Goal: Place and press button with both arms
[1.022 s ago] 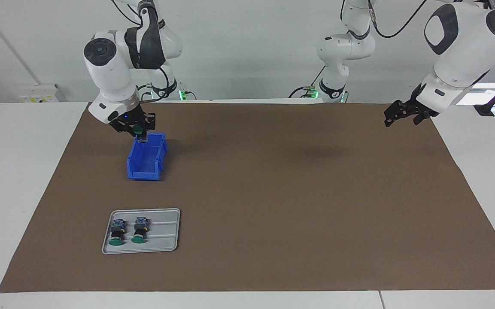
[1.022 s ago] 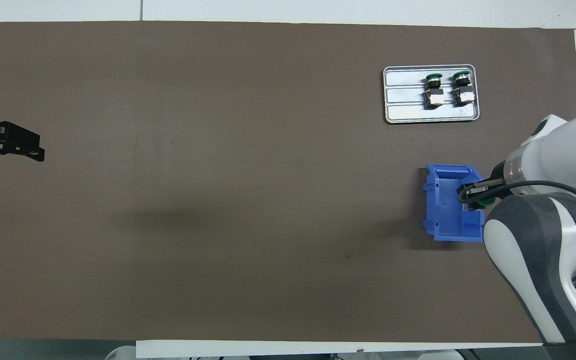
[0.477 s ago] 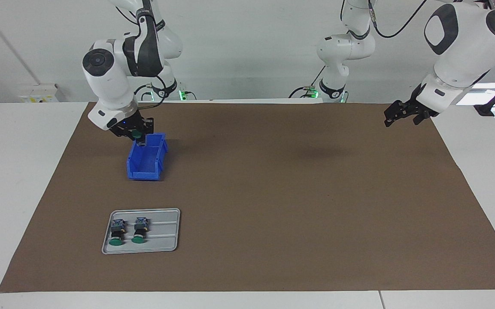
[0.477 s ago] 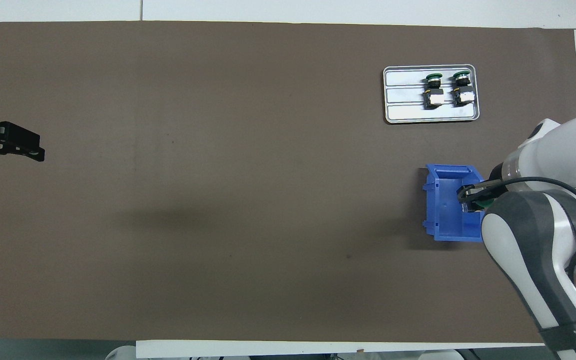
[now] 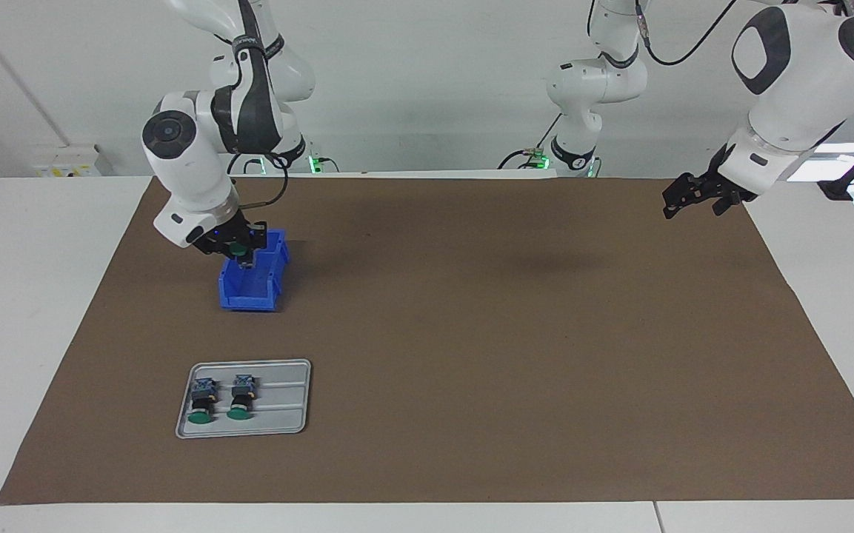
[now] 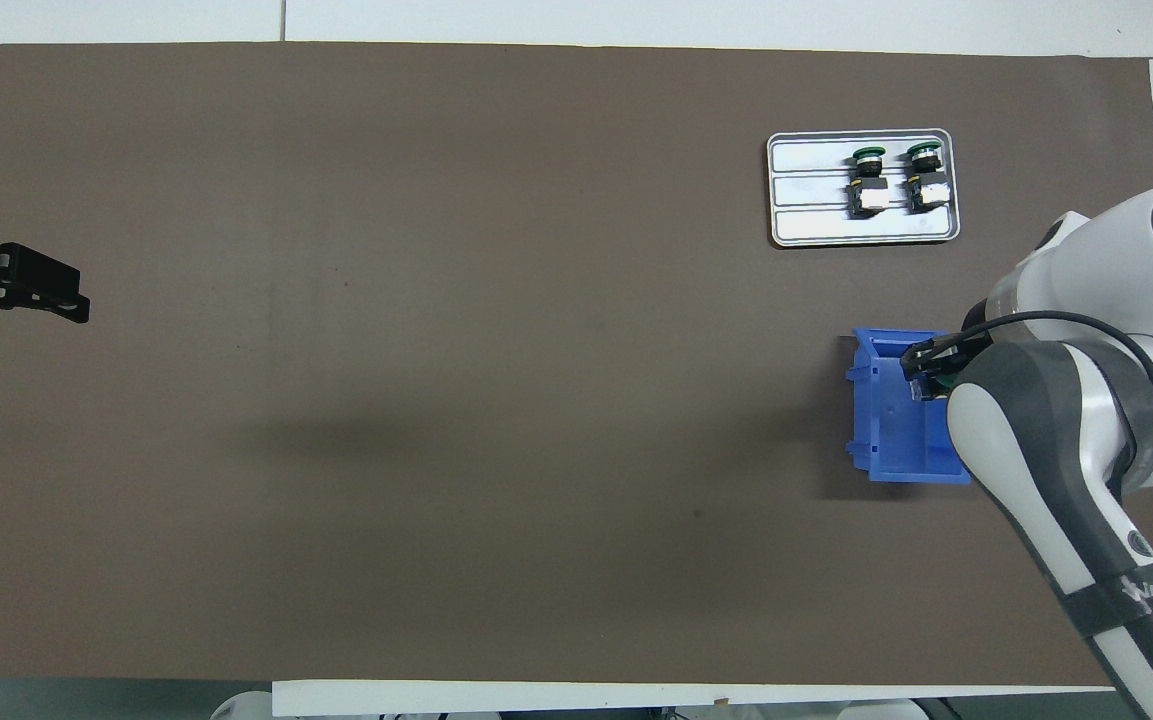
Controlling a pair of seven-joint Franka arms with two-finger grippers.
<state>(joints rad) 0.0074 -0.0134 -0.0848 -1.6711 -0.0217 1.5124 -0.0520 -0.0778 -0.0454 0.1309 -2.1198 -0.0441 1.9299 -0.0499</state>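
My right gripper (image 5: 242,255) is shut on a button (image 5: 237,249) with a green cap and is held above the open top of a blue bin (image 5: 252,287). From overhead the right gripper (image 6: 920,374) is over the bin (image 6: 891,432) at its end farther from the robots, and the arm hides most of the button. My left gripper (image 5: 669,206) hangs open with nothing in it above the mat's edge at the left arm's end of the table, where it waits, and shows as the left gripper (image 6: 64,299) overhead.
A grey metal tray (image 5: 286,394) lies farther from the robots than the bin, with two more green-capped buttons (image 5: 201,403) (image 5: 240,400) lying on it. Overhead, the tray (image 6: 816,226) carries both buttons (image 6: 868,176) (image 6: 924,172). A brown mat (image 5: 508,333) covers the table.
The right gripper has come down with the button towards the bin and moved along above it away from the robots. The left arm has not moved.
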